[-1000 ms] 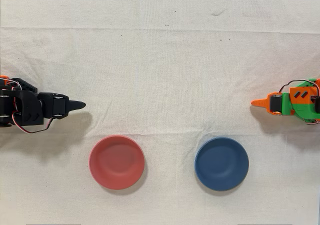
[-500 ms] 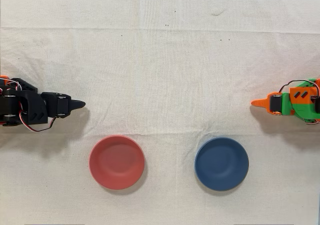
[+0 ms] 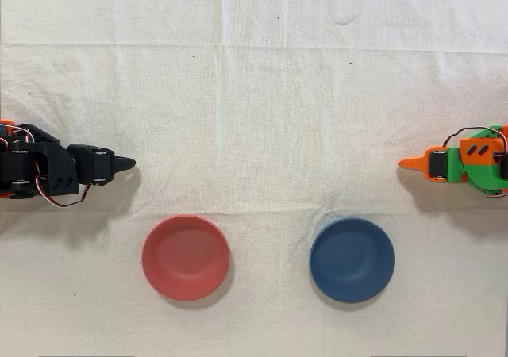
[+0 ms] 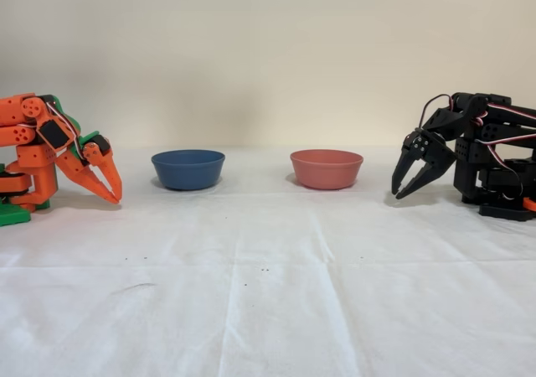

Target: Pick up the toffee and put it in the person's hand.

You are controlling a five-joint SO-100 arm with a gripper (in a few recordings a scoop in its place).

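**Black arm parked with nothing to reach for**

Jaws of the black gripper are shut in the fixed view, tips pointing down at the cloth, and nothing is held between them. The arm is folded back close to its own base.

I can find neither the toffee nor a person's hand in either picture, so where they are cannot be told. That is the main hazard, as I judge it: any reach made from here would have no target, and a blind sweep forward could strike the red bowl, which is the nearest thing to the jaws, slightly ahead of them and off to one side. The blue bowl lies farther out, well apart from the jaws, and both bowls look empty from above. A sweet so small could also be lost among the folds of the white cloth.

From the side, the closed fingers and their height above the cloth are plain. From above, the gripper reads as a single dark point and its opening cannot be judged, but that view gives the bowls' insides and the layout, with the idle orange arm far across from the jaws.
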